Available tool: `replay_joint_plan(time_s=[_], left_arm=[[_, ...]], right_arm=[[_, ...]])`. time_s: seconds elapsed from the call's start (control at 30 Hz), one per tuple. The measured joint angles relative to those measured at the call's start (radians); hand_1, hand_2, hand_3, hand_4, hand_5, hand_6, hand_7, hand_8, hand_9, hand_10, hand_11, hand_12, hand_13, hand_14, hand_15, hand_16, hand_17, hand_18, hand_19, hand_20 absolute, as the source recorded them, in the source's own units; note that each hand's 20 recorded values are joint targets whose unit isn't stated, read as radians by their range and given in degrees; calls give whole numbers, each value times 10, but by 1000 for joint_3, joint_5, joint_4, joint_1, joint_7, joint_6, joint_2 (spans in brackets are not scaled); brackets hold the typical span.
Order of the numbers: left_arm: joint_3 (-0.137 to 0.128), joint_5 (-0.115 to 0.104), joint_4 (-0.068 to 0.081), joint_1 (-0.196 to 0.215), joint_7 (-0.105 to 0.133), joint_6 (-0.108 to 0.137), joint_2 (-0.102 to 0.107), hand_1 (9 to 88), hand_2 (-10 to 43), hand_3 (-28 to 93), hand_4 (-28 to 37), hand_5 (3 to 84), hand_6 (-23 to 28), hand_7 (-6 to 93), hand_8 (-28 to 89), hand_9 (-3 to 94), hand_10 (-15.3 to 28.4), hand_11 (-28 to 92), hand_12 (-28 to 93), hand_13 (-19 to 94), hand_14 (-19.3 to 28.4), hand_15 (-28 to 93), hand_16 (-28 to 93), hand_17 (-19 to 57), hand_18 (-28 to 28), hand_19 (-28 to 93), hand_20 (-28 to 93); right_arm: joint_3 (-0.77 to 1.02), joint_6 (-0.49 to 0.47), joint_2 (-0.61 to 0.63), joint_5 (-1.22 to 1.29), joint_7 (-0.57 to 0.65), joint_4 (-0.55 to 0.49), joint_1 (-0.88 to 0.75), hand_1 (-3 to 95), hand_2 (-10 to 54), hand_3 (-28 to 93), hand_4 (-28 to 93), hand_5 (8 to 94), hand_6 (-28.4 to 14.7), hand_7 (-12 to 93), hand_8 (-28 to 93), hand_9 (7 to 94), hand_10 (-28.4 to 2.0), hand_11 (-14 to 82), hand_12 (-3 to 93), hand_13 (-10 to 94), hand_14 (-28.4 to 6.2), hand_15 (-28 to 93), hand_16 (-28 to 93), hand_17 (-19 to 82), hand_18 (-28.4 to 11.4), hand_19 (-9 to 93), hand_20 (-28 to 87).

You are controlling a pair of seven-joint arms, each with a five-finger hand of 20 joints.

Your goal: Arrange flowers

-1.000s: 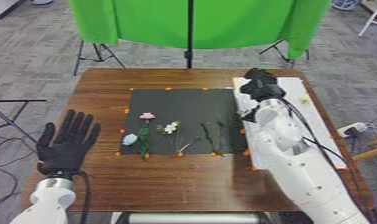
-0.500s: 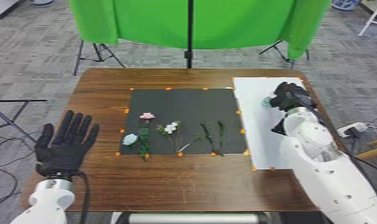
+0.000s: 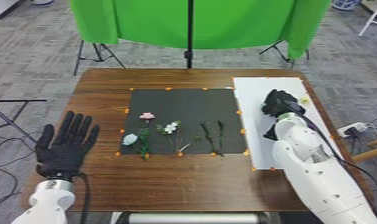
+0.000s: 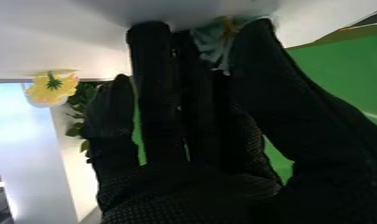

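Note:
In the head view, my right hand is over the white sheet. In the right wrist view, a pale blue-green flower lies between the closing thumb and fingertips of my right hand; its far part is hidden. A yellow flower is on the sheet beside that hand, and the wrist view shows this yellow flower too. Pink, light blue and white flowers and dark green stems lie on the black mat. My left hand is open, palm up.
The black mat is taped to the brown table, with the white sheet along its right side. Behind the table are a green cloth and thin stands. Green leaves show by the yellow flower in the right wrist view.
My right hand has come from the sheet's far end toward its near end, first swinging right over the yellow flower, then back left, uncovering it. The left hand has barely moved.

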Motion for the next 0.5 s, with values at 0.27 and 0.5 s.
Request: replay_joint_plan(time_s=[0.27, 0.5], left_arm=[[0, -1, -1, 1, 0, 0, 0, 263, 188, 762, -283, 462, 98, 128, -107, 406, 151, 199, 75, 307, 156, 325, -79, -70, 133, 363, 120], [-2, -1, -3, 6, 0, 0, -1, 264, 188, 760, -283, 462, 98, 127, -106, 406, 152, 198, 74, 307, 156, 325, -79, -69, 133, 361, 120]], right_arm=[[-20, 71, 0, -5, -2, 1, -3, 581, -95, 711, -283, 787, -2, 271, -34, 856, -117, 87, 351, 697, -83, 452, 351, 329, -222, 894, 435], [-27, 158, 20, -3, -8, -85, -51, 580, -95, 724, -283, 791, -5, 281, -33, 865, -119, 86, 356, 701, -84, 453, 359, 330, -223, 895, 435]])
